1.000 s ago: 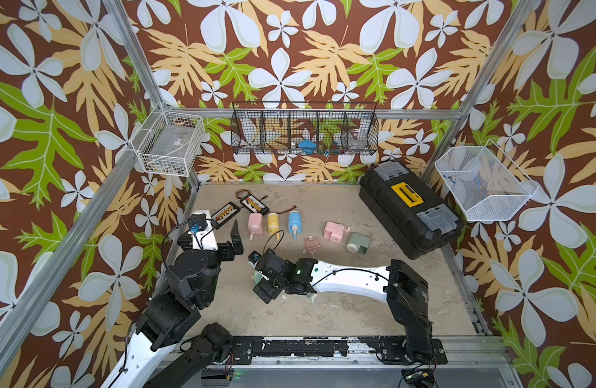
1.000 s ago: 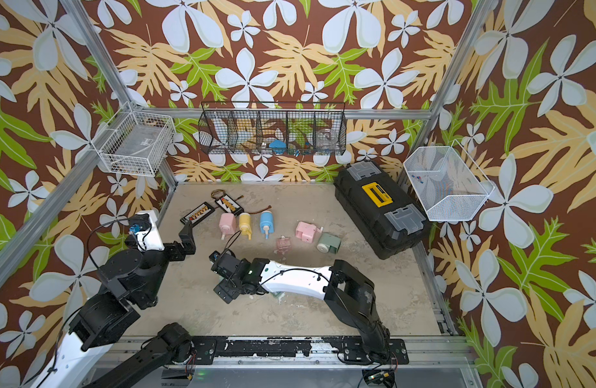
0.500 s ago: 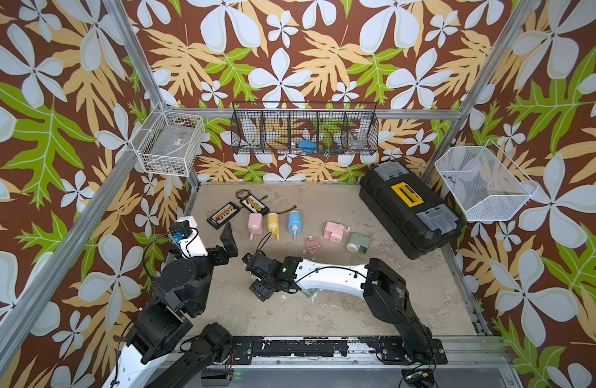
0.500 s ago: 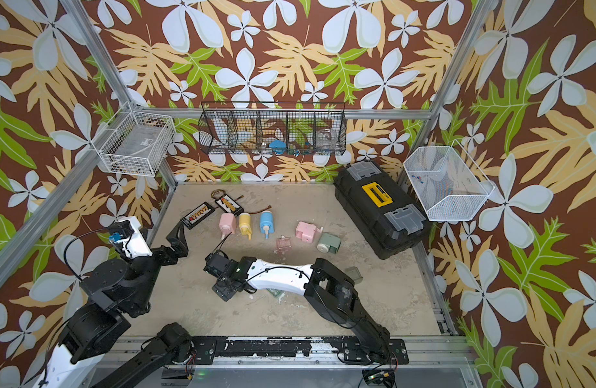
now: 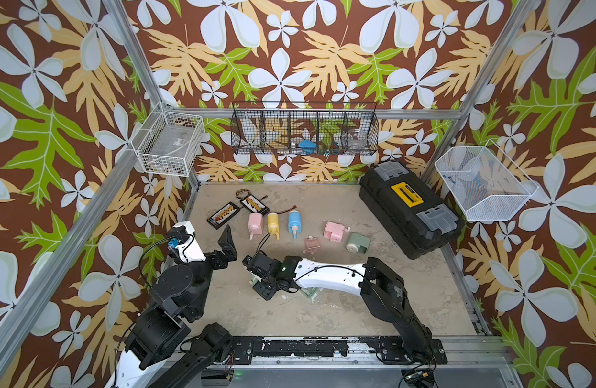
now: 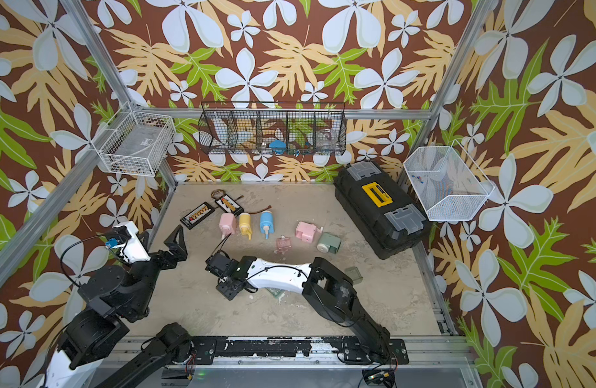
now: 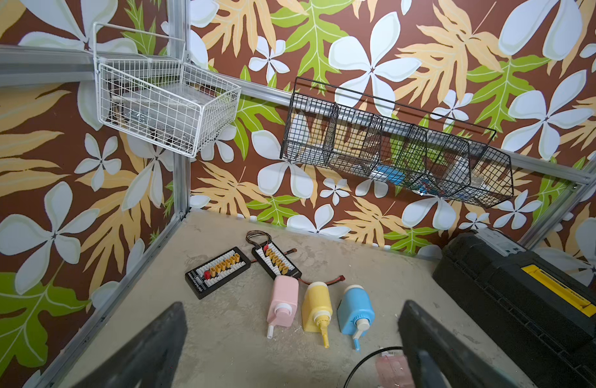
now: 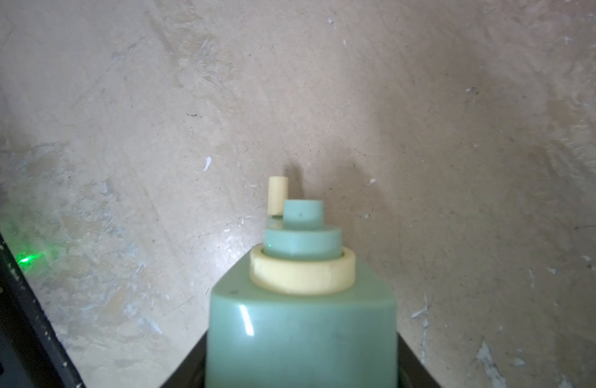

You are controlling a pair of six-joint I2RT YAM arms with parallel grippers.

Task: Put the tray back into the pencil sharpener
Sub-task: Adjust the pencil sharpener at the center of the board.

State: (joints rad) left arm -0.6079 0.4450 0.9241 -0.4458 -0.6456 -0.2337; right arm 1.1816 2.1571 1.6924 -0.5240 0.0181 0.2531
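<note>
In the right wrist view a green pencil sharpener with a cream ring and a small crank fills the space between my right gripper's black fingers, which press on both its sides just above the table. In both top views the right gripper hides that sharpener. A translucent greenish tray lies on the table beside the right arm's elbow. A translucent pink tray lies further back. My left gripper hangs open and empty at the left.
Pink, yellow and blue sharpeners lie in a row, with a pink and a green one to their right. Two connector boards lie behind. A black toolbox stands at the back right. Wire baskets hang on the walls.
The right arm has come down a little and its jaws have narrowed onto the green sharpener. The left arm has drawn back slightly, still open.
</note>
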